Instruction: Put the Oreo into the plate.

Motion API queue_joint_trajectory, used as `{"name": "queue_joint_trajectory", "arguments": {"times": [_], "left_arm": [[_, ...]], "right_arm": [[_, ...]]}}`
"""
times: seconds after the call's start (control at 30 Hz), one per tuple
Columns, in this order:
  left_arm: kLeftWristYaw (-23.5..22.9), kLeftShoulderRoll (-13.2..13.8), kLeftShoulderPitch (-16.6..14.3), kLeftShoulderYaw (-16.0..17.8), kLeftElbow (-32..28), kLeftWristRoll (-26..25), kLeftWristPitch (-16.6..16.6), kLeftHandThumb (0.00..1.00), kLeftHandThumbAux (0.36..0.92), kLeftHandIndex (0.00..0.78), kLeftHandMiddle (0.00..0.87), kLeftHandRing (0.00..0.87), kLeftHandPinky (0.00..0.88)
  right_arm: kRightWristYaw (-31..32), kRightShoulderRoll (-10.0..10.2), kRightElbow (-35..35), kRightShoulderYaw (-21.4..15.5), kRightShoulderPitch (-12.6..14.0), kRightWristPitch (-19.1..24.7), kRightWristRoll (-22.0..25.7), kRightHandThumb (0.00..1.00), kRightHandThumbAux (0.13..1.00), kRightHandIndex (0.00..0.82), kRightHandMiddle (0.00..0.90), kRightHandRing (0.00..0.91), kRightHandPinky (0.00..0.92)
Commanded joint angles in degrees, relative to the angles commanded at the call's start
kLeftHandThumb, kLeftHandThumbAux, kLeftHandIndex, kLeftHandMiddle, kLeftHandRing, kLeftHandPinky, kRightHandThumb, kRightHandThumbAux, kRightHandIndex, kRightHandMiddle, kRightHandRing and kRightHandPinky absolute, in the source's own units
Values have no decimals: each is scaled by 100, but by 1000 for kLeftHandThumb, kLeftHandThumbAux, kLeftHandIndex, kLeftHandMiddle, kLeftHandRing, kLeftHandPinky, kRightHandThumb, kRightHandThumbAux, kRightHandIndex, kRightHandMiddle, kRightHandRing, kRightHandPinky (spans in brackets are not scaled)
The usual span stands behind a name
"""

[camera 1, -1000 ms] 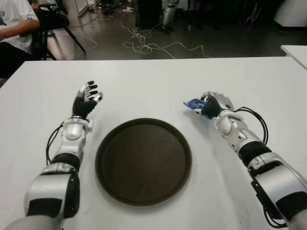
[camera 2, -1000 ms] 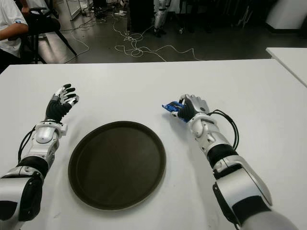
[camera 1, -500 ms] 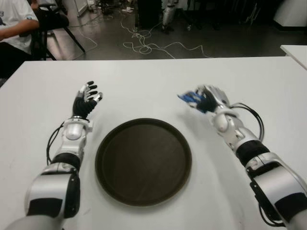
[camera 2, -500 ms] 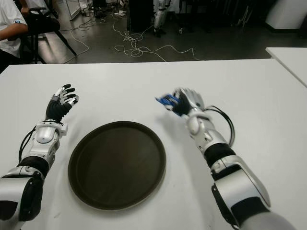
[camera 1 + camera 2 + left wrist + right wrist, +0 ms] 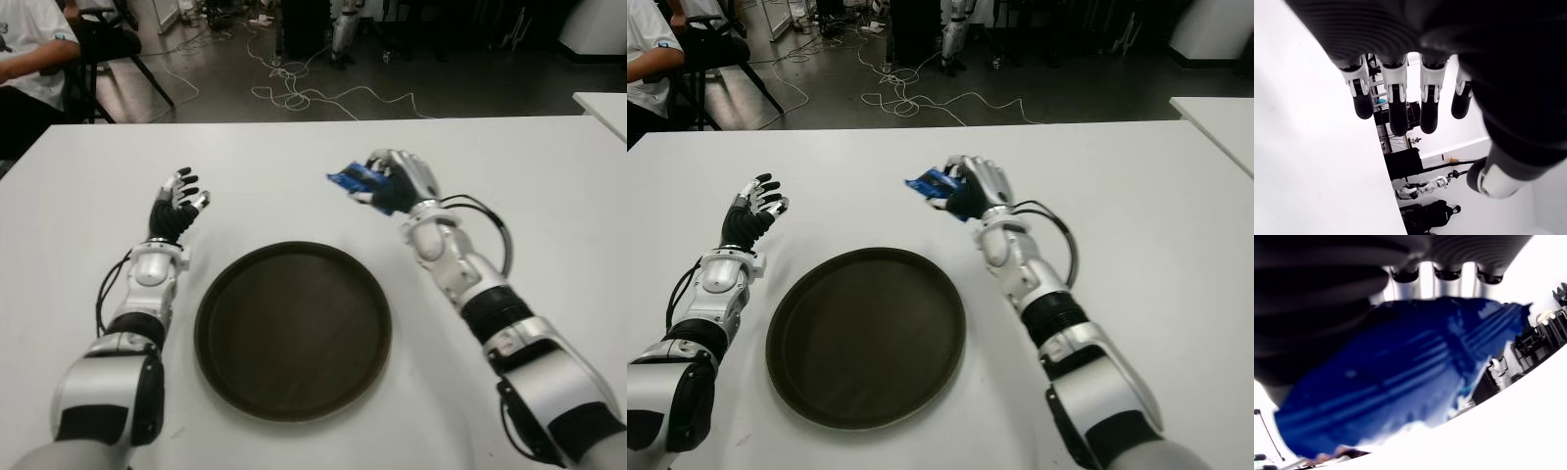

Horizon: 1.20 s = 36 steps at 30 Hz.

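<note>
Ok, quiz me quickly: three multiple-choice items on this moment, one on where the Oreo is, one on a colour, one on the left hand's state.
1. Where is the Oreo pack?
A. on the plate
B. in the right hand, above the table beyond the plate
C. in the left hand

2. What colour is the plate?
A. dark brown
B. white
C. red

3. What is the left hand doing?
A. gripping the plate's rim
B. holding the pack
C. open, holding nothing

Answers:
1 B: the right hand grips the Oreo pack beyond the plate.
2 A: the plate is dark brown on the white table.
3 C: the left hand shows spread fingers left of the plate.
</note>
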Motion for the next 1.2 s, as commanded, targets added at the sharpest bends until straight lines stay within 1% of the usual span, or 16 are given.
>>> {"name": "queue_joint_trajectory", "arguments": {"times": [0.17,0.27,0.33,0.4,0.47,0.57,0.63,0.7,0.77,0.83,1.07,1.2], "left_arm": [[0,-12,11,-3,-10,8,-23,41,682,127,176,143,112],[7,-21,14,-6,-20,13,-34,43,689,122,170,138,112],[15,-20,16,-15,-20,25,-20,42,689,119,166,134,107],[15,-16,15,-17,-15,28,-6,34,684,117,162,125,95],[17,-19,14,-19,-13,29,-4,29,682,117,160,121,91],[27,-24,12,-18,1,31,-11,27,684,123,166,125,92],[39,-30,11,-18,1,32,-21,28,688,127,171,129,95],[52,-41,9,-16,-5,28,-31,30,692,127,173,132,97],[45,-45,9,-17,-12,25,-27,34,697,128,175,134,101],[38,-45,10,-22,-17,27,-21,39,698,128,178,136,105],[52,-36,3,-58,-10,66,2,42,681,123,177,133,100],[61,-29,-2,-71,-5,73,-15,45,682,138,187,145,112]], "right_arm": [[233,136,-443,161,79,155,-123,192,873,678,796,802,784],[431,194,-809,302,183,227,-207,192,877,681,798,801,779],[726,156,-1012,500,201,158,-308,197,879,676,795,797,776],[939,178,-1172,689,234,150,-429,203,883,666,788,788,770],[1017,186,-1259,730,268,182,-474,200,885,663,785,784,767],[1173,292,-1380,1054,383,158,-695,208,883,657,780,781,770],[1269,308,-1380,1167,382,121,-766,215,878,653,776,780,773],[1469,239,-1332,1273,316,-34,-787,215,875,648,773,780,773],[1722,89,-1268,1428,266,-365,-801,227,870,634,769,777,770],[1877,-3,-1271,1515,244,-571,-821,243,864,621,765,775,768],[2300,-142,-1428,1559,241,-880,-815,254,852,596,750,757,743],[2456,-183,-1517,1537,269,-950,-795,283,836,596,751,760,753]]}}
